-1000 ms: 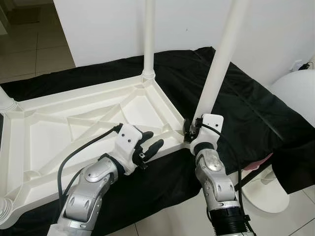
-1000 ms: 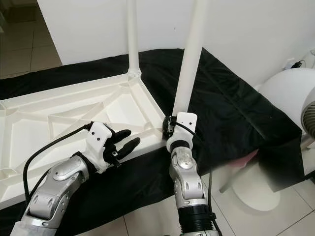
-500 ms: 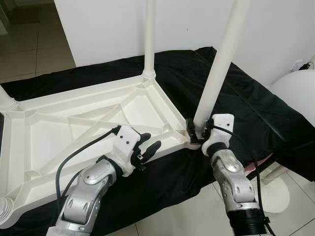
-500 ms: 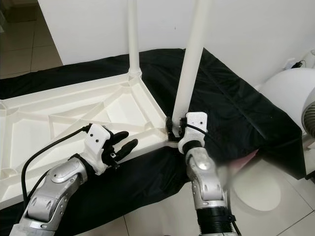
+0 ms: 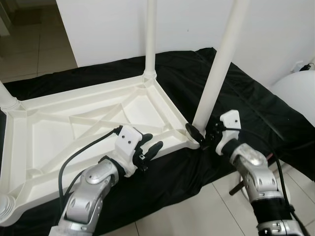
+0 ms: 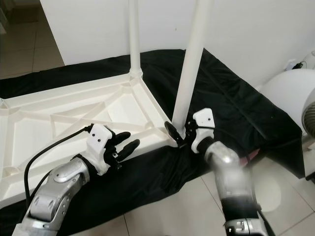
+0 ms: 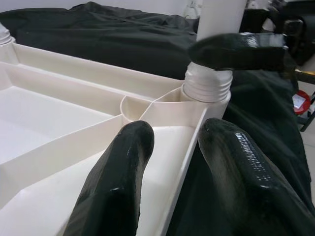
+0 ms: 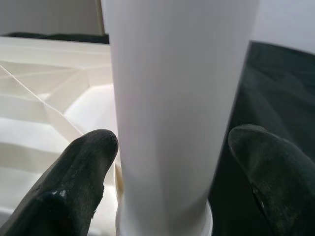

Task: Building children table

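Tabletop (image 5: 93,123), white plastic and ribbed, lies upside down on a black cloth (image 5: 256,113) spread over a raised table, with legs standing up from its corner sockets. The right gripper (image 5: 203,136) sits at the base of the near-right leg (image 5: 216,73), fingers apart on either side of the tube just above the threaded collar; its wrist view shows a gap between each pad and the leg, so nothing is clamped. The left gripper (image 5: 147,149) rests over the near rim of the tabletop, fingers spread and holding nothing, apparently steadying the part.

The near-right leg leans slightly away from vertical compared with the far leg (image 5: 150,39), which suggests it may not be fully seated. The main risk here is cross-threading: turning a tilted leg could jam the collar in the socket or strip the plastic. A loose, open grip could also slip round the smooth tube without turning it. If the left gripper bears too lightly, the whole tabletop may slide or rotate on the slippery cloth as torque is applied, and the tall legs give plenty of leverage for a tip. A white rounded object (image 5: 298,93) stands close on the right, near enough that the right elbow could strike it.
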Controlling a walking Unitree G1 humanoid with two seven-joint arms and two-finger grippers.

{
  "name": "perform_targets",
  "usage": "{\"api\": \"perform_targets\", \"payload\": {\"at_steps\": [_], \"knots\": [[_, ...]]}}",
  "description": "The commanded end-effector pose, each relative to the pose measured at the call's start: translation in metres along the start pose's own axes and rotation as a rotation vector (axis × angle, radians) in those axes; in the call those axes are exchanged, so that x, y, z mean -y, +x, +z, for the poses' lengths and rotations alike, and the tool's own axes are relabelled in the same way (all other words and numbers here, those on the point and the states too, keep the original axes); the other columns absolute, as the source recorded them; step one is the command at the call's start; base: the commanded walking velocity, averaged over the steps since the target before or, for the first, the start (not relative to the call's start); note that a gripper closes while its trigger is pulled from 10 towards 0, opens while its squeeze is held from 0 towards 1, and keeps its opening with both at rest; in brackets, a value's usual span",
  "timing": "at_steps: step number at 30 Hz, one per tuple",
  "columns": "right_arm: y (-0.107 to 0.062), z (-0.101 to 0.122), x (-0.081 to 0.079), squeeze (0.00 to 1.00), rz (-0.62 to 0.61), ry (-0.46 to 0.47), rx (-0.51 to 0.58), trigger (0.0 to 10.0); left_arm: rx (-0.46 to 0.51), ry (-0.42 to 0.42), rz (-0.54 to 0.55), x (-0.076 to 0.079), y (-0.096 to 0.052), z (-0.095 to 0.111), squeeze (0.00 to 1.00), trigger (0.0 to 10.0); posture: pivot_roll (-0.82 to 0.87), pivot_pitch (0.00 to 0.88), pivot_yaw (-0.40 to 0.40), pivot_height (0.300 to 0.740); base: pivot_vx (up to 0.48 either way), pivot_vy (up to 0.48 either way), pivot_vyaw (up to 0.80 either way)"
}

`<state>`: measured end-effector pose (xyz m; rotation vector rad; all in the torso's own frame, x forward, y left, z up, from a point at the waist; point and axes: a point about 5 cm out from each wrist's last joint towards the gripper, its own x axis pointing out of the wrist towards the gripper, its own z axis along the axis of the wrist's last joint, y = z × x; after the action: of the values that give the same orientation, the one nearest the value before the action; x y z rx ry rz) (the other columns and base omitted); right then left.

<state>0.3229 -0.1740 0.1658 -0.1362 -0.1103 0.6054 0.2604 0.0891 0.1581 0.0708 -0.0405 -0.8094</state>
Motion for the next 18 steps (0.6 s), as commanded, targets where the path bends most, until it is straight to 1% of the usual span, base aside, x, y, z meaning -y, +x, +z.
{"api": "perform_targets", "payload": {"at_steps": [1,2,3,4,5,6,9,10,11,12,13,14,18], "knots": [[0.002,-0.005,-0.001,0.00,0.054,0.010,-0.013,9.6,-0.008,-0.002,0.048,-0.001,0.002,-0.002,0.00,10.0,-0.06,0.046,-0.013,0.740,0.000,0.000,0.00],[0.002,-0.005,-0.001,0.00,0.054,0.010,-0.013,9.6,-0.008,-0.002,0.048,-0.001,0.002,-0.002,0.00,10.0,-0.06,0.046,-0.013,0.740,0.000,0.000,0.00],[0.004,-0.006,-0.001,0.00,0.080,0.006,-0.015,9.6,-0.008,-0.001,0.047,-0.001,0.002,-0.002,0.00,10.0,-0.05,0.043,-0.012,0.740,0.000,0.000,0.00],[0.005,-0.006,-0.001,0.00,0.094,0.009,-0.016,9.3,-0.008,-0.001,0.048,-0.001,0.003,-0.002,0.00,10.0,-0.05,0.043,-0.012,0.740,0.000,0.000,0.00],[0.005,-0.006,-0.001,0.00,0.094,0.009,-0.016,9.3,-0.008,-0.001,0.048,-0.001,0.003,-0.002,0.00,10.0,-0.05,0.043,-0.012,0.740,0.000,0.000,0.00],[0.007,-0.009,0.003,0.00,0.122,0.016,-0.036,5.2,-0.006,-0.001,0.047,0.000,0.003,-0.001,0.00,10.0,-0.05,0.044,-0.013,0.740,0.000,0.000,0.00],[0.008,-0.010,0.004,0.00,0.134,0.024,-0.043,5.2,-0.006,-0.001,0.046,0.000,0.004,0.000,0.00,10.0,-0.05,0.044,-0.013,0.740,0.000,0.000,0.00],[0.009,-0.013,0.005,0.00,0.154,0.024,-0.061,3.2,-0.005,-0.001,0.046,0.000,0.004,0.000,0.00,10.0,-0.05,0.044,-0.013,0.740,0.000,0.000,0.00],[0.009,-0.013,0.005,0.00,0.154,0.024,-0.061,3.2,-0.005,-0.001,0.046,0.000,0.004,0.000,0.00,10.0,-0.05,0.044,-0.013,0.740,0.000,0.000,0.00],[0.009,-0.015,0.006,0.00,0.167,0.015,-0.072,2.8,-0.005,-0.001,0.047,0.000,0.003,0.000,0.00,10.0,-0.04,0.047,-0.015,0.740,0.000,0.000,0.00],[0.009,-0.015,0.006,0.00,0.167,0.015,-0.072,2.8,-0.005,-0.001,0.047,0.000,0.003,0.000,0.00,10.0,-0.04,0.047,-0.015,0.740,0.000,0.000,0.00],[0.010,-0.017,0.007,0.00,0.175,0.010,-0.080,0.0,-0.006,0.000,0.048,0.001,0.003,0.000,0.00,10.0,-0.04,0.048,-0.016,0.740,0.000,0.000,0.00],[0.010,-0.022,0.009,0.00,0.184,0.007,-0.088,0.0,-0.007,-0.001,0.052,0.001,0.002,-0.001,0.00,10.0,-0.04,0.056,-0.023,0.740,0.000,0.000,0.00]]}}
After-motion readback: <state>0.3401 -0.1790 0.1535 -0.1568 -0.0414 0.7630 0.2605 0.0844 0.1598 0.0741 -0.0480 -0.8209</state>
